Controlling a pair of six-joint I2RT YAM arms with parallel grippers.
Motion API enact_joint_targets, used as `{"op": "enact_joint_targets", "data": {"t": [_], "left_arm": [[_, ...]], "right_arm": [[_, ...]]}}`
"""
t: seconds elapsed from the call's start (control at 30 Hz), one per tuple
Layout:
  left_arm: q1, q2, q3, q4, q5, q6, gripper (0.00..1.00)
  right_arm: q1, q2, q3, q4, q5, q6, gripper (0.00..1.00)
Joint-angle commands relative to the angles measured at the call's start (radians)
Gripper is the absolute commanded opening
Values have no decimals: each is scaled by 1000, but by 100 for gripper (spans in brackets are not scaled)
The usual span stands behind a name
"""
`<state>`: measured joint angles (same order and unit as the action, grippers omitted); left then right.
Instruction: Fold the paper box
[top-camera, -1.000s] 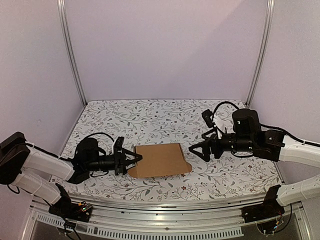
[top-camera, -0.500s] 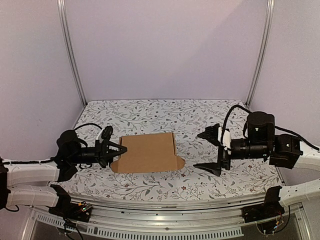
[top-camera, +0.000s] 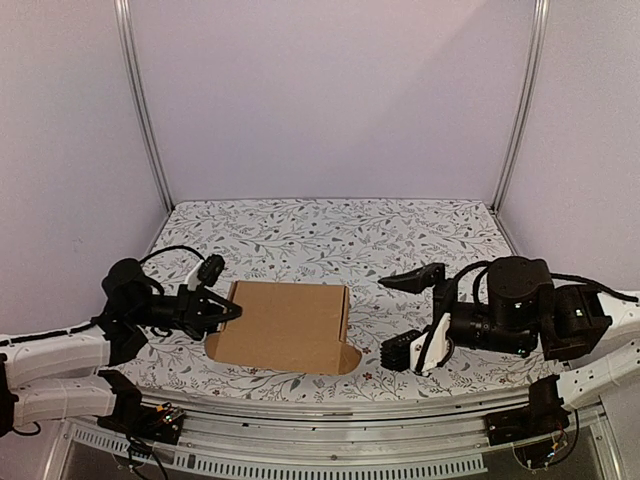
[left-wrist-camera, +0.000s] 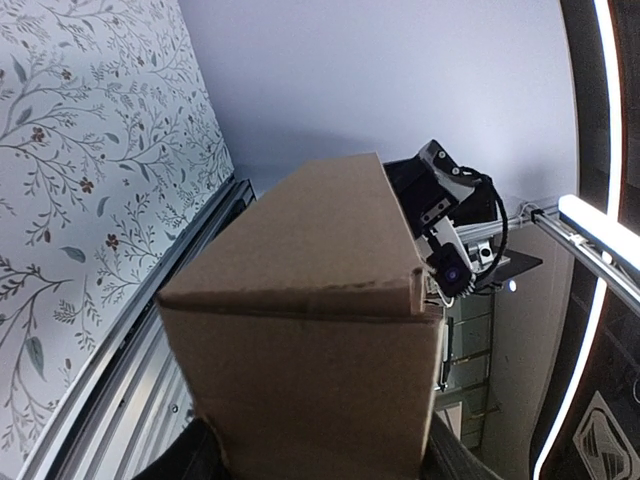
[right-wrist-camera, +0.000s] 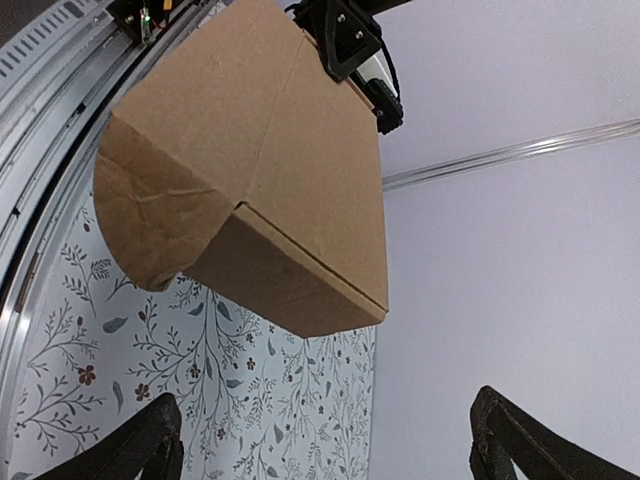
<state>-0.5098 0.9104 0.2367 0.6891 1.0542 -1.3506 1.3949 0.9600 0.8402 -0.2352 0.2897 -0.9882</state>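
My left gripper (top-camera: 225, 308) clamped on paper box (top-camera: 285, 325), nr table (top-camera: 330, 230) front edge; right gripper (top-camera: 405, 316) jaws wide apart, off box.

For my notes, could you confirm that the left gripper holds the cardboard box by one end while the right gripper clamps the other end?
Not quite: the right gripper stands wide open, clear of the box, as the top view shows. The left gripper does hold the box by one end.
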Motion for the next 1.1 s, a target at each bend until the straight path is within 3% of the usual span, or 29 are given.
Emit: {"op": "enact_joint_targets", "data": {"t": [0.0,0.47,1.07], "left_arm": [[14,-25,20,-23,50,20,19],[12,-94,49,-111,81,70,19],[4,-116,64,-132,103,83,18]], "right_arm": [[56,25,-8,102,193,-291,99],[173,208,-108,489,277,-667,99],[192,304,-95,614,281,-727,99]]}}
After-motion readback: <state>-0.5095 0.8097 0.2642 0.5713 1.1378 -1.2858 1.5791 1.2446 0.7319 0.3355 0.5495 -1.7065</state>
